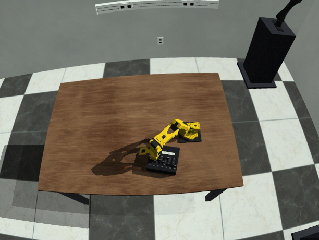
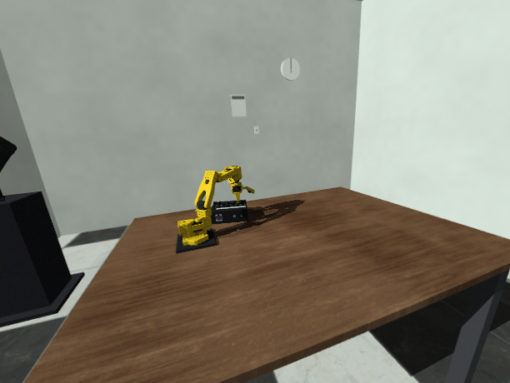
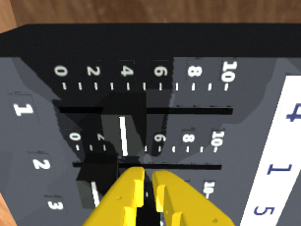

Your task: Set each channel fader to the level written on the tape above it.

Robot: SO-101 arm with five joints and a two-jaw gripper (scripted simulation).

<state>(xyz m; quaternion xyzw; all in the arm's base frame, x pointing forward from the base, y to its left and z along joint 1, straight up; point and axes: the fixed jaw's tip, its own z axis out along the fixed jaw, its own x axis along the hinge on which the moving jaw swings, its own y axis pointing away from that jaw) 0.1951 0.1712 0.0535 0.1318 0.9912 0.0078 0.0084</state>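
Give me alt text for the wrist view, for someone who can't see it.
Closed yellow gripper fingertips point at a dark lighting desk, near the slot of channel 2. Channel 1's fader sits about at 4; a white tape strip reads 4, 1, 5.

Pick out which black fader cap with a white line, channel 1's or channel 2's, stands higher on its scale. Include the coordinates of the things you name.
Channel 1's black cap [image 3: 112, 134]: its white line is near 4, while channel 2's black cap [image 3: 87, 189] sits near 2.
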